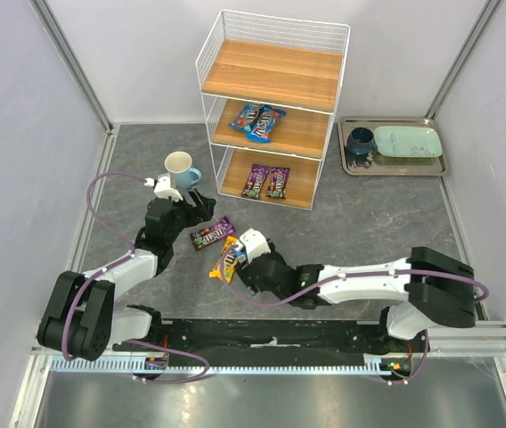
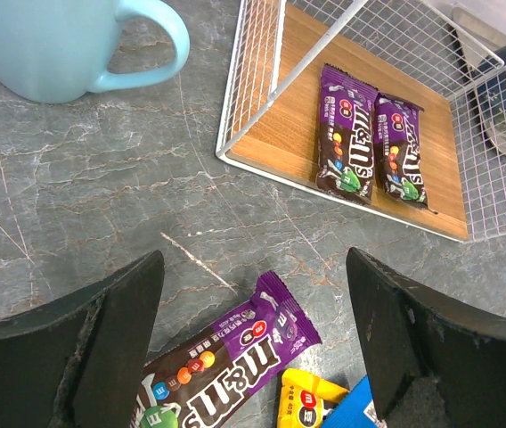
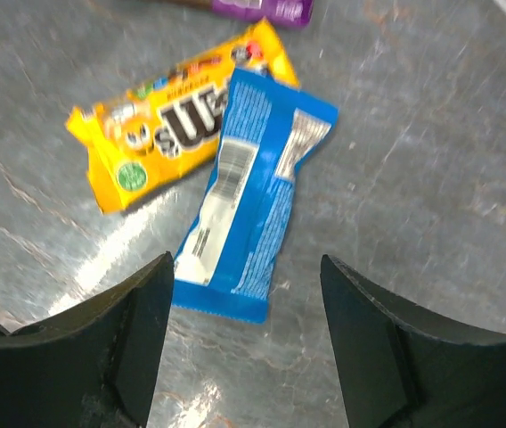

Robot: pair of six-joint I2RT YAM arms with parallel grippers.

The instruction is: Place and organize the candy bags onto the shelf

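- Shelf (image 1: 271,71) stands at the far edge of the table (image 1: 369,223), about mid-width. Top board is bare, blue pair (image 1: 259,121) lies on the mid board, purple pair (image 1: 266,181) side by side on the bottom board.
- Tray (image 1: 395,170) sits in the table's far right corner. Cup (image 1: 180,167) is near the shelf's left front corner.
- L gripper (image 2: 253,267): jaws wide, holding nothing, hovering over the loose purple bag (image 2: 226,366) near the table's centre.
- R gripper (image 3: 244,267): jaws apart, nothing gripped, straddling the blue bag (image 3: 253,196). That bag lies back side up w/ one end overlapping the yellow bag (image 3: 159,125).
- Risk: the flat glossy blue bag could skid out as R closes, or the overlap could drag the yellow one along.
- Risk: L & R are working close together, so a wide swing could clip the other arm or knock the cup.
- Risk: the wire frame could snag a bag going in.
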